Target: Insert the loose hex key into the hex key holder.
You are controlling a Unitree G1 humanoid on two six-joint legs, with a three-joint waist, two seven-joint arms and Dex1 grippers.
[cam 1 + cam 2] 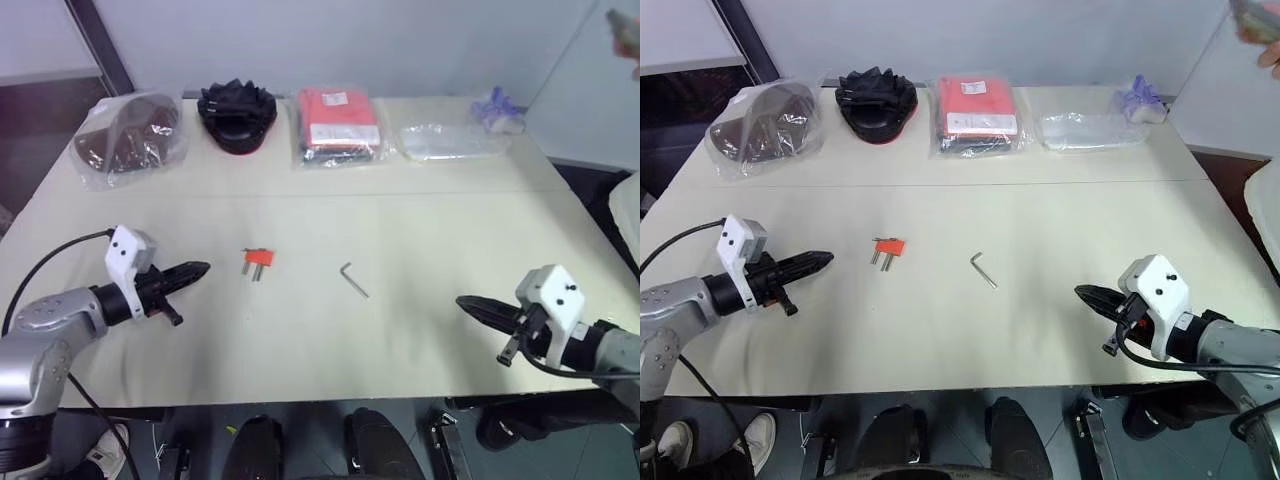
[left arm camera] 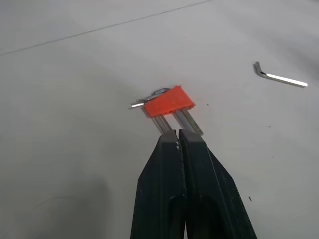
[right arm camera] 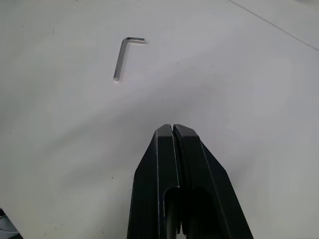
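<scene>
While both arms hang over the near edge of the worktop (image 1: 420, 350), the left eye view puts the loose hex key (image 1: 353, 280) near mid-table, its long leg running diagonally toward the near right with the short bent leg at the far end. It lies between the two end effectors, and the right end effector (image 1: 462, 302), fingers pressed together and empty, looks the nearer. The hex key holder (image 1: 258, 259) sits apart, to the key's left, just ahead of the left end effector (image 1: 203, 268), also closed on nothing.

From the left wrist view, the holder rests just past the shut fingertips (image 2: 177, 137), grey keys pointing back toward them.

From the right wrist view, the key lies well ahead of the closed tips, off to one side.

Along the far edge sit plastic bags (image 1: 340, 125), one holding a red packet; the rest I cannot make out.
</scene>
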